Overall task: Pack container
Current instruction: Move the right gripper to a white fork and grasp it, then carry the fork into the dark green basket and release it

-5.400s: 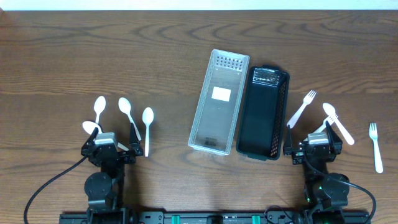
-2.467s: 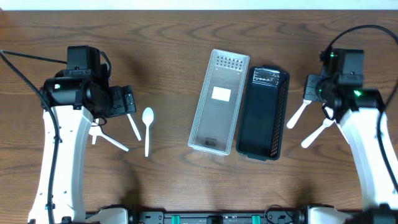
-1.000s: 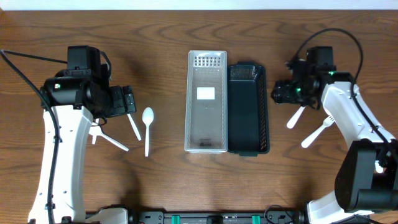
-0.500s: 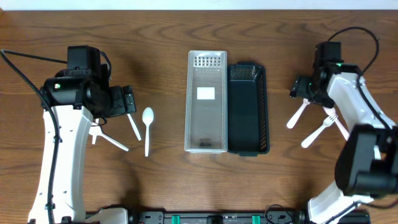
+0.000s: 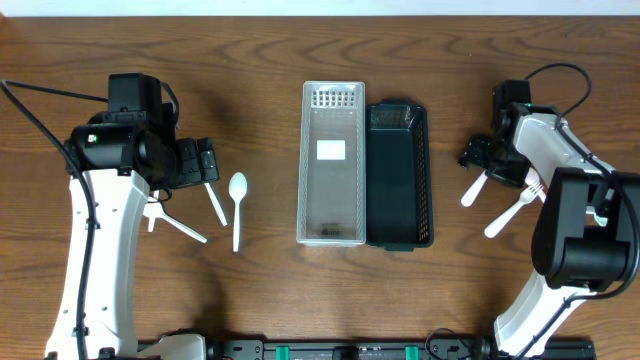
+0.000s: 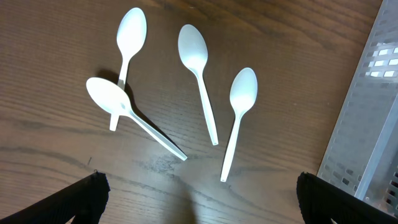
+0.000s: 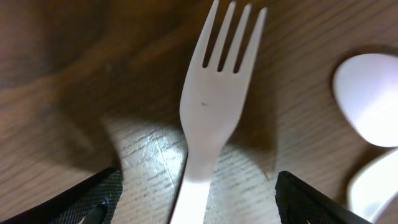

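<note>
A clear plastic tray and a black mesh basket stand side by side at the table's middle, both empty. Several white spoons lie on the wood left of the tray, one showing in the overhead view. My left gripper hovers above them, open and empty, in the left wrist view. A white fork lies right of the basket, also in the overhead view. My right gripper is low over it, open, with the handle between the jaws.
A white spoon bowl lies just right of the fork. More white cutlery lies crossed near the right arm. The clear tray's perforated wall is close on the left gripper's right side.
The tray and basket have been shifted left and squared up. My right gripper has moved from the basket's side down over the fork. The left arm has held still since rising.
</note>
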`<state>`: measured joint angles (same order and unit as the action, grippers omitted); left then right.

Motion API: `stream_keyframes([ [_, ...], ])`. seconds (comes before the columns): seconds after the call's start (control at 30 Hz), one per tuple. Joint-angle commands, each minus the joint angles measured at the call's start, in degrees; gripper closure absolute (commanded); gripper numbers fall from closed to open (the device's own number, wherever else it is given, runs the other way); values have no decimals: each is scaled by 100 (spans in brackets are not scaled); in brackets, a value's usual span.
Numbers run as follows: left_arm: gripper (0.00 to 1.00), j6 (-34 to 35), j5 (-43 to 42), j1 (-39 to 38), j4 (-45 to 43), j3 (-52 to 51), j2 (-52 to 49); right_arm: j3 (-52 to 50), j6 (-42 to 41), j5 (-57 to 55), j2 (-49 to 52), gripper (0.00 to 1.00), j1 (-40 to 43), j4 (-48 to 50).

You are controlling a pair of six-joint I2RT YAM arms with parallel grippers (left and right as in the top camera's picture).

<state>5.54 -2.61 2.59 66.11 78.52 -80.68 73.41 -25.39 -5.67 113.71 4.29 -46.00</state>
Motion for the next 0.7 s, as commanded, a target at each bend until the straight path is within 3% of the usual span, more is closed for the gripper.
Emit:
stream_keyframes([
  [0.0,2,-59,66,24,28,105,-2,61,-136,186,280,18,37,15],
  [0.13,2,-59,66,24,31,105,-2,61,-136,214,498,23,35,28],
  [0.3,2,-59,66,24,31,105,-2,61,-136,210,511,63,35,20],
  [0.53,2,-59,66,24,31,105,-2,63,-133,205,511,95,35,2],
  [0.67,2,-59,66,24,31,105,-2,149,-133,208,461,99,35,-92],
])
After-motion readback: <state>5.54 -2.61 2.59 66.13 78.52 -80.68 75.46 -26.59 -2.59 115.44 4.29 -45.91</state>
